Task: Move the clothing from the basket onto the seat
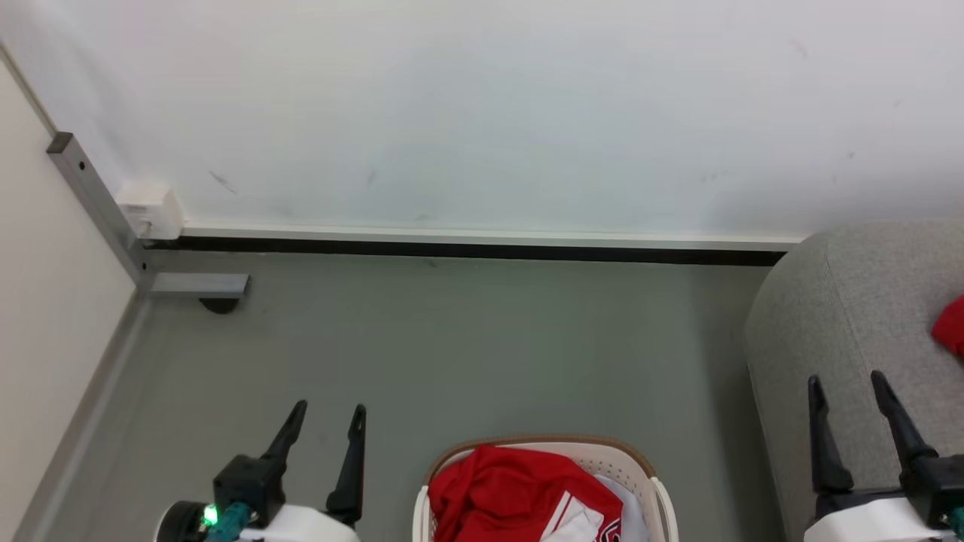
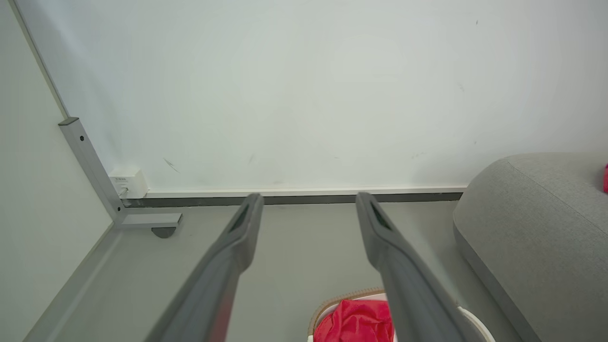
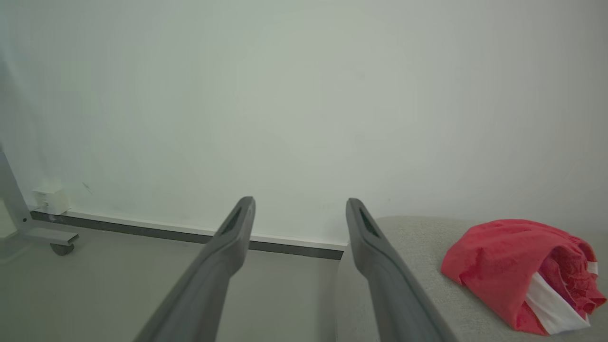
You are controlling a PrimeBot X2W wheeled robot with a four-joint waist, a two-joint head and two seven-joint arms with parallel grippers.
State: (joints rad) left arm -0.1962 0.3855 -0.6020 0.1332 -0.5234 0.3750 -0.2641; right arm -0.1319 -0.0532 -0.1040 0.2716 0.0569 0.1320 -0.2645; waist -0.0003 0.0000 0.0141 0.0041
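The cream basket (image 1: 625, 458) with its brown rim stands on the floor at the bottom middle, holding red clothing (image 1: 512, 489) with white trim; the left wrist view shows that clothing (image 2: 354, 320) too. A second red garment (image 3: 517, 270) with a white stripe lies on the grey seat (image 1: 851, 331), its edge showing at the right (image 1: 950, 325). My left gripper (image 1: 327, 410) is open with nothing in it, left of the basket. My right gripper (image 1: 845, 380) is open and holds nothing, over the seat's front part, left of the garment.
A white wall with a dark skirting strip (image 1: 467, 248) runs behind. A grey metal frame post (image 1: 90, 196) with a foot and castor (image 1: 218, 304) stands at the left, beside a small white box (image 1: 151, 209). Grey floor (image 1: 452, 354) lies between basket and wall.
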